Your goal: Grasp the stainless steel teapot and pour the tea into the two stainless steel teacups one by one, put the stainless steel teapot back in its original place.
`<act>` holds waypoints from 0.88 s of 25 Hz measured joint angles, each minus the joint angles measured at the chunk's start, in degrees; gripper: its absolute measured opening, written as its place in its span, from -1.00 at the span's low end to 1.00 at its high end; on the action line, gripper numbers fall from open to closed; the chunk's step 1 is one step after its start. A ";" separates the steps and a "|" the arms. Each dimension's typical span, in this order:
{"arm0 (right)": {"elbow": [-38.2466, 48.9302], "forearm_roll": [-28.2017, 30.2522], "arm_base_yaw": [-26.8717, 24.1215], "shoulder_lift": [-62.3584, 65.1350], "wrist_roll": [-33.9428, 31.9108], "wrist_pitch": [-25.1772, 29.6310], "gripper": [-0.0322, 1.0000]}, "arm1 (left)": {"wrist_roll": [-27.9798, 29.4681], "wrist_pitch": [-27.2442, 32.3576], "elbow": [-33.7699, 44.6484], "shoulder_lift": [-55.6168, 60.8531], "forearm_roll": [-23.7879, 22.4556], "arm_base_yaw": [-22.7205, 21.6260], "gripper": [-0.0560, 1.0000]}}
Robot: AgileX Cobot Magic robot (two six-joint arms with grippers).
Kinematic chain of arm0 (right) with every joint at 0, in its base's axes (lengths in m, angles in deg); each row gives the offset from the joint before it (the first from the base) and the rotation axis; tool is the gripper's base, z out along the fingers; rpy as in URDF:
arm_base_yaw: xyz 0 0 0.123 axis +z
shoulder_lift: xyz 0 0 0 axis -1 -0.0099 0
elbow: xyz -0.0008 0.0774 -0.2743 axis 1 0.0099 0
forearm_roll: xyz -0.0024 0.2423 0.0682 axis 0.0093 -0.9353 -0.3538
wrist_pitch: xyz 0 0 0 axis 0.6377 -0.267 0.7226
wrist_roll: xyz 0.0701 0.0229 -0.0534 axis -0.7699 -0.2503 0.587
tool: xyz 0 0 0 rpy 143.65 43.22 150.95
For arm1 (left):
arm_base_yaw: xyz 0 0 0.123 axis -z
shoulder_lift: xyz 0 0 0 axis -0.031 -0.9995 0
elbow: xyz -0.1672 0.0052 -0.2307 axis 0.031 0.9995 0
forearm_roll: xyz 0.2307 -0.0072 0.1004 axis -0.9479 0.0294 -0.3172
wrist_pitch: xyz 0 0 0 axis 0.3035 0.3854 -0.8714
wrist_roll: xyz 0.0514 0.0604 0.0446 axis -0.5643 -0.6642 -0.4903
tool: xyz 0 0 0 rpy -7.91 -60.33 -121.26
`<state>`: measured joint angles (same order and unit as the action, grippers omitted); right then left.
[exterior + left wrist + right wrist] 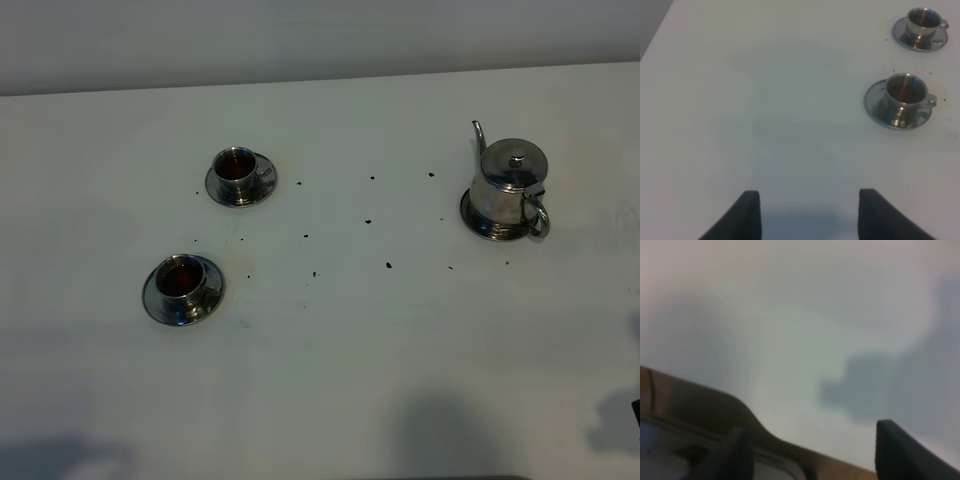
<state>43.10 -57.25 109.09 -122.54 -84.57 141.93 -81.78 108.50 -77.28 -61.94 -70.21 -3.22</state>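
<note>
Teapot (pixel 510 185) upright on its steel disc (pixel 480 222) near table (pixel 330 360) right edge. Two teacups (pixel 236 168) (pixel 181 279) on saucers toward left, both holding reddish-brown tea (pixel 178 282). Left claw (pixel 809 212) and right claw (pixel 812 452): fingers apart, empty. Dark specks (pixel 388 265) mid-table.

I seem to work at a bare test bench, not in a home or kitchen: a plain white table (pixel 330 380) runs up to a blank pale wall (pixel 300 40), with no furnishings or decoration in sight. Only a steel tea set stands on it, among small dark specks (pixel 388 265) scattered over the surface. More than that I cannot tell.
</note>
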 joint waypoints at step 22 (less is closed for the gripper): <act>0.79 6.08 -3.00 12.42 0.90 8.46 0.05 | -0.06 0.00 0.00 0.00 0.00 0.00 -0.01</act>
<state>43.89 -51.16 106.09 -110.13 -83.67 150.39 -81.84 108.50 -77.28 -61.94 -70.21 -3.22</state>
